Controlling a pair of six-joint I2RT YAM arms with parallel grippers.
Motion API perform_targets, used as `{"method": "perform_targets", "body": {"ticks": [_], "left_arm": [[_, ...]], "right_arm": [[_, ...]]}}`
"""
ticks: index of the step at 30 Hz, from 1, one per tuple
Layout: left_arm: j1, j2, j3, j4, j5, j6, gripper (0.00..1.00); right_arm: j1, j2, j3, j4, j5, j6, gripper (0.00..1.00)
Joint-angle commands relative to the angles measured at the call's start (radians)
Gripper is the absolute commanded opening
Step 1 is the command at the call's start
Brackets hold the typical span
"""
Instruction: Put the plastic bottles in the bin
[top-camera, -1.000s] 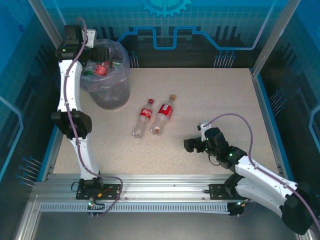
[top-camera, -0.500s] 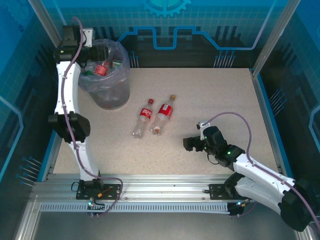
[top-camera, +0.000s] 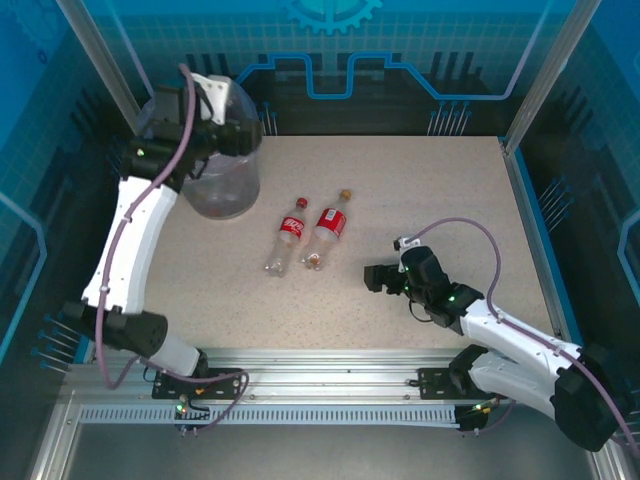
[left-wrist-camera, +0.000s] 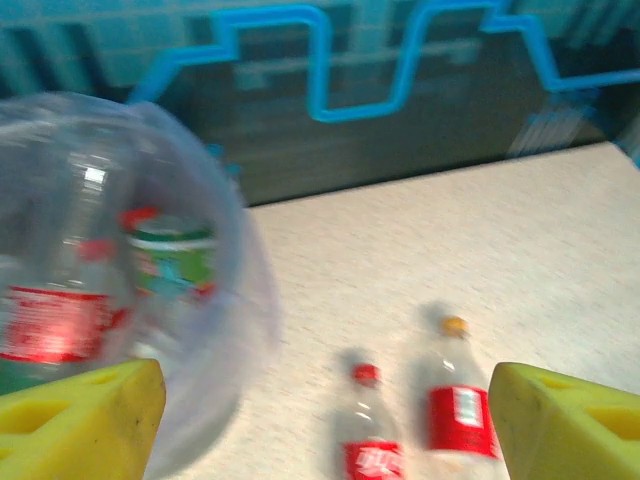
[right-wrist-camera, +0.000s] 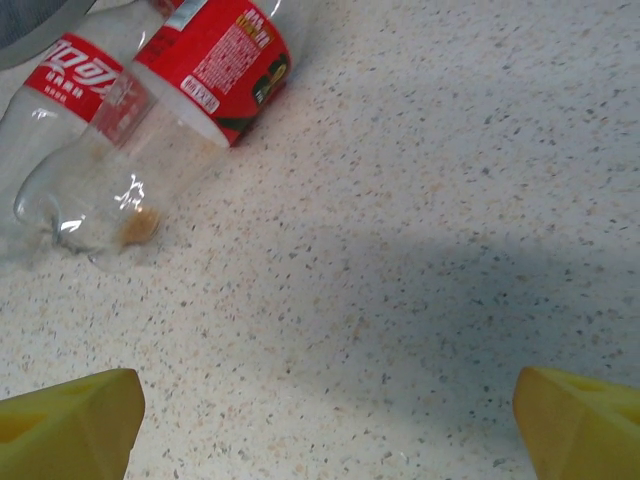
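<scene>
Two bottles (top-camera: 328, 225) left of open right gripper (top-camera: 374, 278); open left gripper (top-camera: 247, 138) by bin (top-camera: 225, 192).

Ahead of right gripper (top-camera: 378, 278): bare table (top-camera: 440, 190) ran open up to the gold-capped bottle (top-camera: 328, 224).
Bottle pair: red-capped bottle (top-camera: 288, 232) lay just beside it, narrow gap.
Over bin (top-camera: 228, 192): left arm (top-camera: 135, 225) reached across the mouth.
Right side: open tabletop.

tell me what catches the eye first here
Two red-labelled bottles lie side by side mid-table, caps pointing away from the arms. At the far left stands the grey bin, more bottles showing inside it, the open left gripper by its rim. The open right gripper sits right of the pair.
</scene>
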Motion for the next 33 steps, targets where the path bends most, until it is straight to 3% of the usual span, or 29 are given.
{"method": "perform_targets", "body": {"ticks": [1, 8, 19, 27, 33], "left_arm": [[-0.116, 0.039, -0.09, 0.049, -0.044, -0.05, 0.85], [-0.278, 0.368, 0.083, -0.029, -0.012, -0.037, 0.95], [-0.308, 0.759, 0.286, -0.053, 0.071, -0.086, 0.94], [-0.316, 0.842, 0.255, -0.066, 0.046, -0.105, 0.92], [-0.324, 0.859, 0.215, -0.051, 0.05, -0.124, 0.84]], "right_arm": [[-0.033, -0.008, 0.034, -0.001, -0.001, 0.021, 0.96], [-0.059, -0.047, 0.019, -0.026, -0.014, 0.04, 0.96], [-0.066, -0.146, -0.044, -0.094, 0.007, 0.074, 0.96], [-0.087, -0.178, -0.054, -0.116, 0.003, 0.062, 0.97], [-0.097, -0.177, -0.064, -0.099, -0.014, 0.063, 0.97]]}}
